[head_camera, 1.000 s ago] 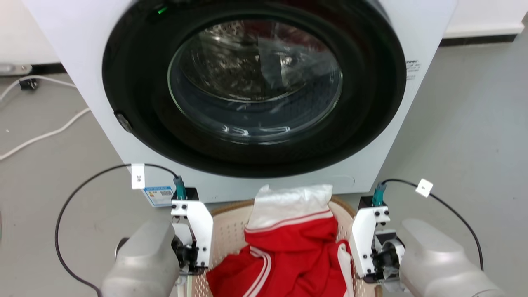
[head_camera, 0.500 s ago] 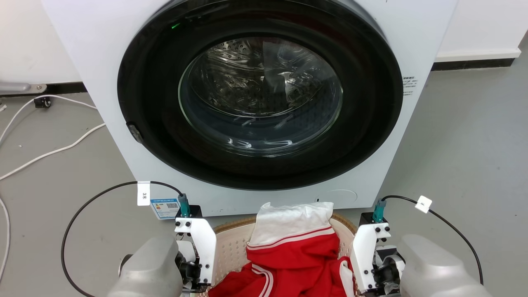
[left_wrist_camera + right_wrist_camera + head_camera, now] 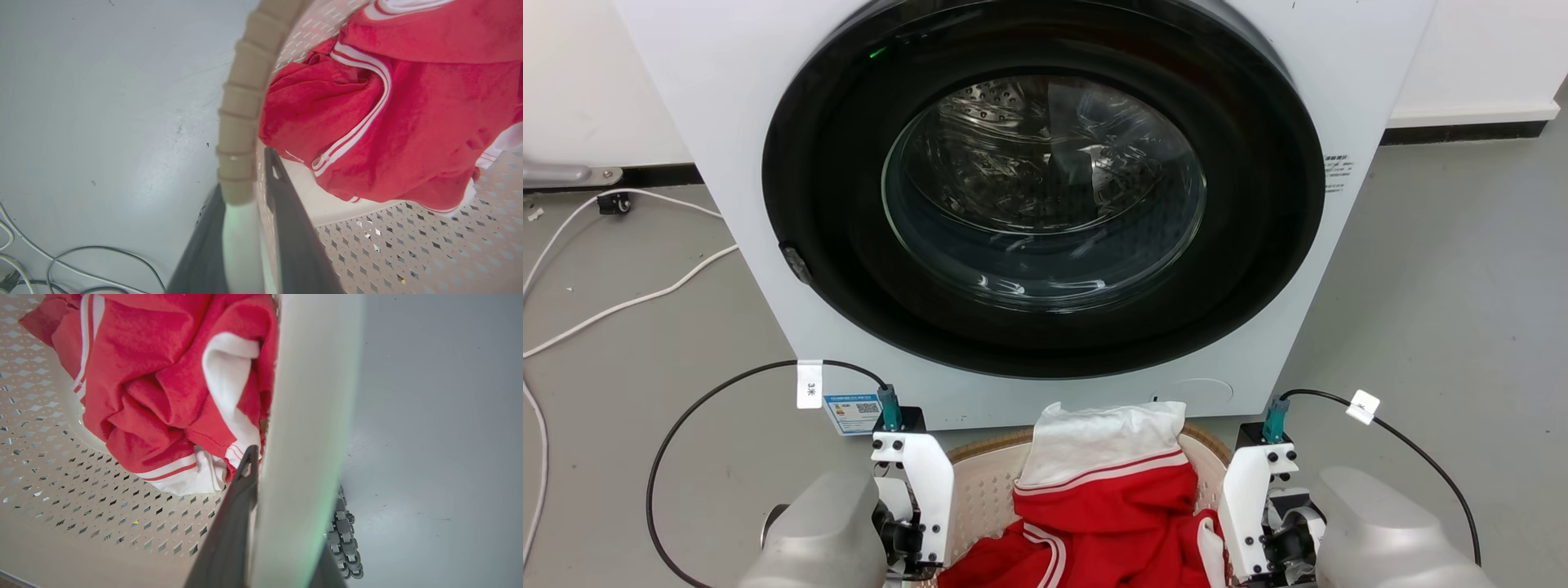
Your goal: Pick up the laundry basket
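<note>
Laundry basket (image 3: 982, 482): at the bottom of my head view, directly in front of the washing machine (image 3: 711, 122) and between my two wrists; cream perforated walls, brown woven-look rim.
Basket contents: a crumpled red garment (image 3: 1111, 506) with white stripes lies heaped inside, and a white cloth (image 3: 1103, 437) sits on top at the side towards the washer.
Left handle (image 3: 241, 245): white, running on from the brown rim, and it sits between my fingers.
Left gripper (image 3: 244, 179): closed on that handle, with one dark finger inside the basket wall and the other outside, both pressed against the plastic.
Right handle (image 3: 306, 416): a broad white bar rising through my right wrist view, with the red garment bunched up against its inner side.
Right gripper (image 3: 294, 473): clamped on this handle; the inner finger lies flat against it, and the outer finger is mostly hidden behind it.
Washing machine door: round, dark-framed and shut, with the steel drum visible through the glass.
Floor (image 3: 1437, 269): smooth grey; white cables (image 3: 621, 306) trail across it on my left.
</note>
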You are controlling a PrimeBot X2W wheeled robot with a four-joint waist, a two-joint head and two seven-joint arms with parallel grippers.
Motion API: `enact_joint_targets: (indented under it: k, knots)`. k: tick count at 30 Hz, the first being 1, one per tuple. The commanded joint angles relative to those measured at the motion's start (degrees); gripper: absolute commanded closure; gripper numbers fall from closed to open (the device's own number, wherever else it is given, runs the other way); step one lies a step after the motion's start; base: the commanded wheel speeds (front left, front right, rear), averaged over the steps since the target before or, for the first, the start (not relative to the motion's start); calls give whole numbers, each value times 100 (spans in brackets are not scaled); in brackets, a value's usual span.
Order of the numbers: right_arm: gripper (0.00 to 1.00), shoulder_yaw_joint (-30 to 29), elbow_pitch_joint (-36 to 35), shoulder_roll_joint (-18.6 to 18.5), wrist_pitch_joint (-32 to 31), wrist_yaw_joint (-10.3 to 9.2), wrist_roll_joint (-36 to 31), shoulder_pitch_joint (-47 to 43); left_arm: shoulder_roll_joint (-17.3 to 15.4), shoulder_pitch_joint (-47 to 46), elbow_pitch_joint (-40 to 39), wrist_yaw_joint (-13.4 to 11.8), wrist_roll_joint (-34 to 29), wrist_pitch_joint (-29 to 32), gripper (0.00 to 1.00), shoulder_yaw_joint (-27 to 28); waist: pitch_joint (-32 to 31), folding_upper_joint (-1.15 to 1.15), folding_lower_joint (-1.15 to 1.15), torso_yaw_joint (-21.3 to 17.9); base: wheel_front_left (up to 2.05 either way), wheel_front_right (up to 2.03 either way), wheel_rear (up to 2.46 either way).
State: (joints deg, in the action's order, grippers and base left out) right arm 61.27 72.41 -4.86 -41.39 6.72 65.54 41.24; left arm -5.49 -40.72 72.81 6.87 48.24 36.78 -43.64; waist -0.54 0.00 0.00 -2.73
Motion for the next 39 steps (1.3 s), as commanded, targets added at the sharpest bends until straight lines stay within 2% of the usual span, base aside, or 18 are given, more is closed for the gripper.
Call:
enact_joint_targets:
  k: [1,39]
  knots:
    - [100,-15,-185,362,49,141,98,84,389,41,-144,111,92,-24,100,-20,-1,0,0,1,0,0,0]
    - [100,235,-215,369,145,141,378,67,360,-45,-138,116,440,-122,100,-411,-46,0,0,1,0,0,0]
